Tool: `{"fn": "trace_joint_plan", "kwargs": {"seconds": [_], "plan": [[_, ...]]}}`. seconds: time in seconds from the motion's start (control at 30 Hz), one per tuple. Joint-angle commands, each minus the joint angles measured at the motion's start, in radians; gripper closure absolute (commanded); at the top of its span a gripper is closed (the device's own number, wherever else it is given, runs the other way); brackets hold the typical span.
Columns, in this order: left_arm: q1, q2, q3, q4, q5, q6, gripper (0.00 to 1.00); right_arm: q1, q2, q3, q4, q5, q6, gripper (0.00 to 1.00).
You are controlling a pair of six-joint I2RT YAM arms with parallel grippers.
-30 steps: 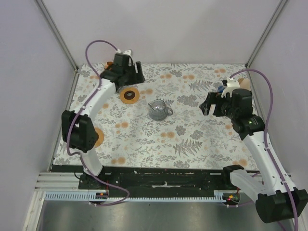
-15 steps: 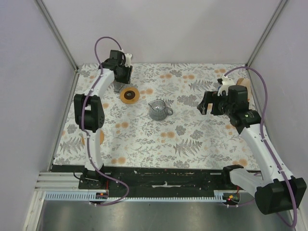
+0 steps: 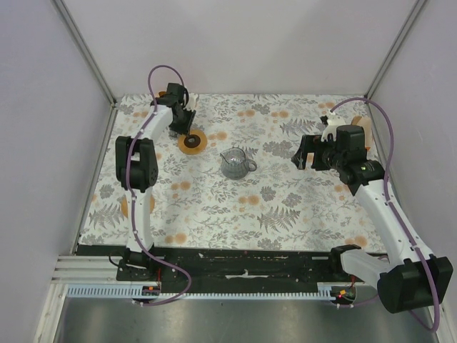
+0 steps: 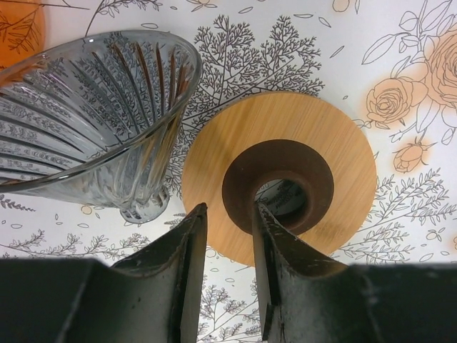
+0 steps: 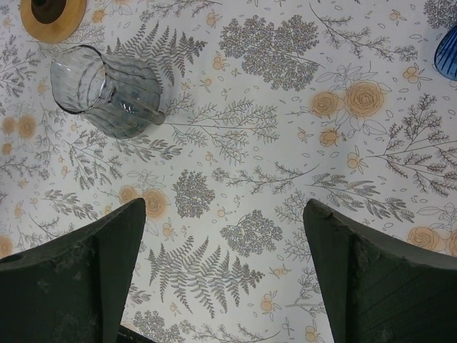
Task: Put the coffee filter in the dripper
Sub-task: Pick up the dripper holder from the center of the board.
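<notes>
**Kid:** Where is your left gripper hanging?

**Me:** My left gripper (image 4: 228,211) is hanging behind the glass jug (image 3: 235,163) and off to its left. Its fingers (image 4: 189,271) are standing a little apart, with nothing between them. They are pointing down over the edge of the wooden ring (image 4: 343,164). I cannot tell if they are touching it.

**Kid:** And the dripper?

**Me:** The glass dripper (image 4: 86,128) is sitting just beside the ring, on the side away from the jug. It is looking tipped over, but I cannot be sure. From above, my wrist is hiding it.

**Kid:** Where is the filter lying?

**Me:** I am seeing a pale peach thing (image 3: 362,123) far to the right of the jug, at the edge of the flowery mat (image 3: 285,207). My right arm is hiding half of it. I cannot tell if it is the filter.

**Kid:** What is your right gripper doing?

**Me:** My right gripper (image 5: 223,207) is hovering to the right of the jug. Its jaws are spread wide and are holding nothing.

**Kid:** Where is there room to move?

**Me:** The mat is lying bare in front of the jug and to its right. Behind the jug and to its left, the mat's far edge and the side wall are crowding my left gripper. A blue thing (image 5: 448,50) is peeking in to the right of the jug and farther back.
</notes>
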Motion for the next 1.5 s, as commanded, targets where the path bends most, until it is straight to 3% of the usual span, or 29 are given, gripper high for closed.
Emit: {"fn": "trace_joint_plan", "kwargs": {"seconds": [0.0,0.43,0.53,0.6,0.7,0.9,1.13,1.27,1.47], "plan": [[-0.009,0.036,0.028,0.016,-0.018,0.022,0.62,0.004,0.005,0.05,0.002,-0.01,-0.004,0.02],[-0.038,0.097,0.034,0.026,-0.049,0.038,0.63,0.003,0.003,0.047,-0.003,-0.006,-0.012,0.02],[-0.038,0.114,0.038,0.026,-0.049,0.038,0.74,0.004,0.002,0.062,-0.004,-0.016,-0.01,0.02],[-0.038,0.117,0.034,0.025,-0.049,0.038,0.97,0.004,-0.004,0.075,-0.012,-0.036,-0.01,0.02],[-0.037,0.108,0.013,0.025,-0.023,0.022,0.98,0.004,-0.026,0.087,-0.009,-0.091,-0.016,0.02],[-0.011,-0.062,-0.062,0.031,0.204,-0.047,0.98,0.029,-0.063,0.122,-0.012,-0.147,-0.029,0.02],[-0.003,-0.244,-0.091,-0.009,0.355,-0.044,0.98,0.13,-0.003,0.224,0.081,-0.266,0.042,0.02],[-0.049,-0.382,-0.162,-0.042,0.436,0.007,0.98,0.202,0.121,0.234,0.303,-0.41,0.186,0.02],[-0.127,-0.544,-0.255,-0.047,0.378,0.015,0.98,0.338,0.394,0.438,0.353,-0.371,0.295,0.02]]}}
